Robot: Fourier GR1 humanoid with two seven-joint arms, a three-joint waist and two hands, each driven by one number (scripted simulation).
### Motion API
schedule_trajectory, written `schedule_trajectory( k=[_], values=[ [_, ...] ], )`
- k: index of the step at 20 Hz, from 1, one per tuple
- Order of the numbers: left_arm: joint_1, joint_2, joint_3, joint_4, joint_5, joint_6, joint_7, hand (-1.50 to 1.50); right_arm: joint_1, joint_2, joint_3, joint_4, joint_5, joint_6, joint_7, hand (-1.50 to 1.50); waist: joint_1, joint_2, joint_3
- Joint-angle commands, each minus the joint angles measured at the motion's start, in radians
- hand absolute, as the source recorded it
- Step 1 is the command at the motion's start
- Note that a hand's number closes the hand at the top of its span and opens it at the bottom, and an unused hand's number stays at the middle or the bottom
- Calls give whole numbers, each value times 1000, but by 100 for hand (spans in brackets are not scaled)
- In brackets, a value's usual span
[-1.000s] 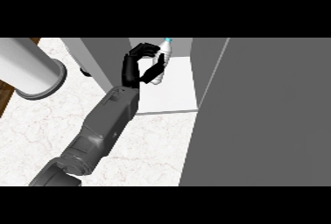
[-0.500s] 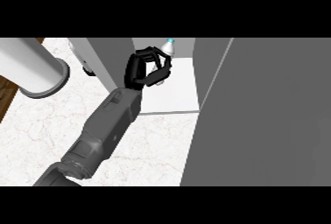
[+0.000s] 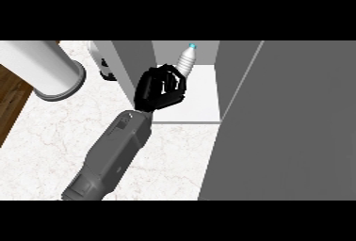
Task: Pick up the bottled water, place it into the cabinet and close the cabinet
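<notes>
**Bottle in the open cabinet, hand just below it**

The bottled water (image 3: 186, 59) is inside the open cabinet (image 3: 201, 103), in the upper middle of the frame. Its long axis runs up the picture and leans a little to the right. The blue cap (image 3: 192, 45) points at the top edge, and the ribbed, pale body widens downward from it. The lower end of the bottle is hidden behind the upper right edge of the left hand (image 3: 161, 87), so I cannot see its base or whether it rests on the white shelf floor.

The hand shows from behind as one compact black shape at the cabinet's left front corner, over the near part of the shelf. From here I cannot tell whether it is open or closed, or whether it has hold of the bottle. The two overlap in the picture, and that is all that shows.

The grey forearm (image 3: 115, 150) slants down from the hand to the lower left, across the white marbled counter (image 3: 49, 136).

The cabinet door (image 3: 292, 122) is a broad grey panel filling the right side of the frame, swung open. At the upper left stands a white cylinder (image 3: 42, 63) on a grey base. A small dark object (image 3: 104, 69) sits just outside the cabinet's left wall, too hidden to name. A strip of wooden floor (image 3: 10, 103) shows at the far left edge.
</notes>
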Motion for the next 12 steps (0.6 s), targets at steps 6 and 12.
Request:
schedule_trajectory(
  k=[6, 12],
  values=[
    [361, 107, -52, -460, 62, -34, 127, 150, 15, -40, 47, -64, 63, -5, 39, -150, 35, -8, 0],
    [657, 146, -147, -809, 50, 5, 163, 150, -59, -77, 62, -110, 31, 55, 112, 150, 36, -3, 0]
  ],
)
